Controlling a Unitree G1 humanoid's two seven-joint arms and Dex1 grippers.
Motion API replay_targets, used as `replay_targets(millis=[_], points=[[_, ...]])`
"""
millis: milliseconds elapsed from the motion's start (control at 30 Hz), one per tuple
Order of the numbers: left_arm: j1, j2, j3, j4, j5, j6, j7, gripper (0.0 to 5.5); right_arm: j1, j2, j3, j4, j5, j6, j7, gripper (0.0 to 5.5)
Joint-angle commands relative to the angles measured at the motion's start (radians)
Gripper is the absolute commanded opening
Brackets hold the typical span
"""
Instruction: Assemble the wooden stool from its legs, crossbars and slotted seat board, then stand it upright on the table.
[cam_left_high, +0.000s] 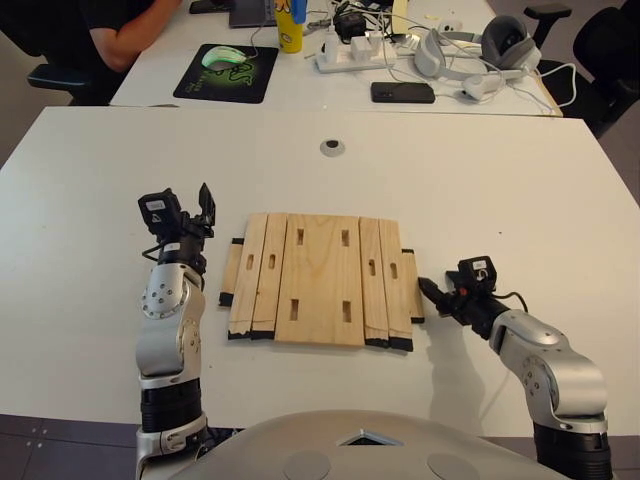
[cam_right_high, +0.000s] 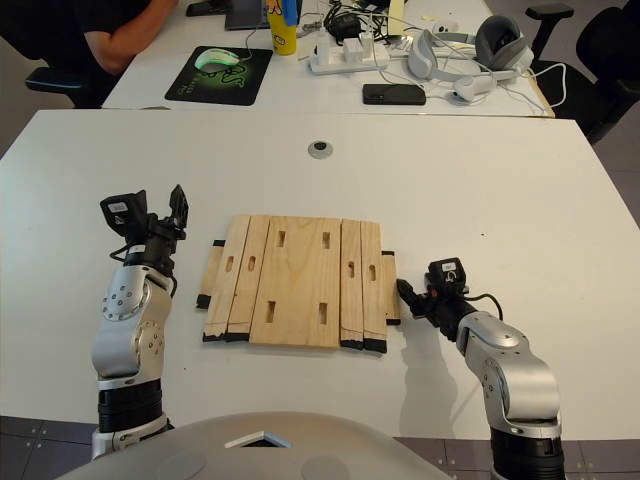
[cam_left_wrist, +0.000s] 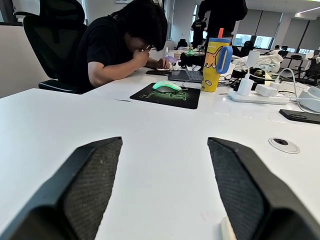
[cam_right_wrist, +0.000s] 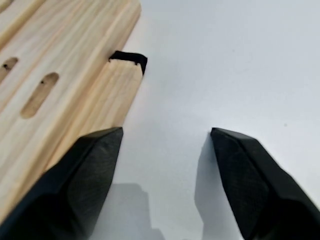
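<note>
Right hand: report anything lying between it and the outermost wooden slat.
Nothing visible does. The open right hand sits right beside the black-tipped slat, one finger at its edge, with bare table on the other side.

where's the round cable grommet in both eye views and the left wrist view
left eye view: grommet upper centre, beyond the boards.
right eye view: upper centre too.
left wrist view: right of middle, beyond the left tool.
shared landmark: the yellow cup on the far desk.

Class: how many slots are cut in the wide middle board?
4 in the wide board: two slots by its far edge, two by its near edge.
</note>
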Motion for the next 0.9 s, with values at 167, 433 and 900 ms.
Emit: replay_targets(millis=[167,433,900], points=[[0.023,-0.005,-0.001,-0.027,0.004,0.014,0.012,3.18,-0.026,-0.032,-0.034,-0.027,0.026,0.021,0.014,3.29],[0.030,-0.005,0.005,-0.037,0.004,0.017,0.017,3.18,-0.020,-0.050,-0.015,-0.058,0.080,0.079,0.056,3.29],[0.025,-0.004,0.009,-0.043,0.003,0.028,0.021,3.18,0.012,-0.110,0.051,-0.061,0.088,0.098,0.099,3.29]])
